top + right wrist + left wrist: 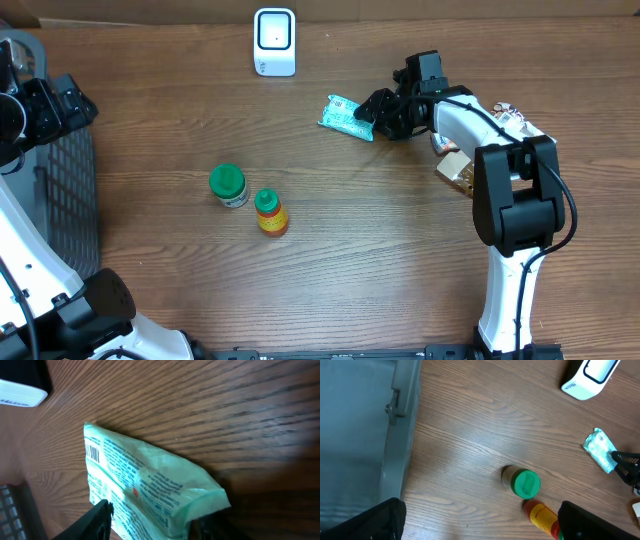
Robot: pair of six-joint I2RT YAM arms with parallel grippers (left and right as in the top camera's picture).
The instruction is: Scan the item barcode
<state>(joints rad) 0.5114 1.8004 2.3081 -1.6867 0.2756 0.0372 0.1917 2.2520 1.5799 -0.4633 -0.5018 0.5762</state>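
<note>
Packet (345, 115) in green wrapping lies flat on my wooden surface (350, 250), near the white scanner (274, 42), with a barcode showing at its far end. My right gripper (155, 520) straddles the near end, fingers either side; whether they pinch it I cannot tell. My left gripper (480, 512) hangs with fingers spread wide beside the grey basket (355, 435).

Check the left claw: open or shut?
Open: the left claw shows its fingers far apart at the wrist view's bottom corners, holding nothing.
</note>
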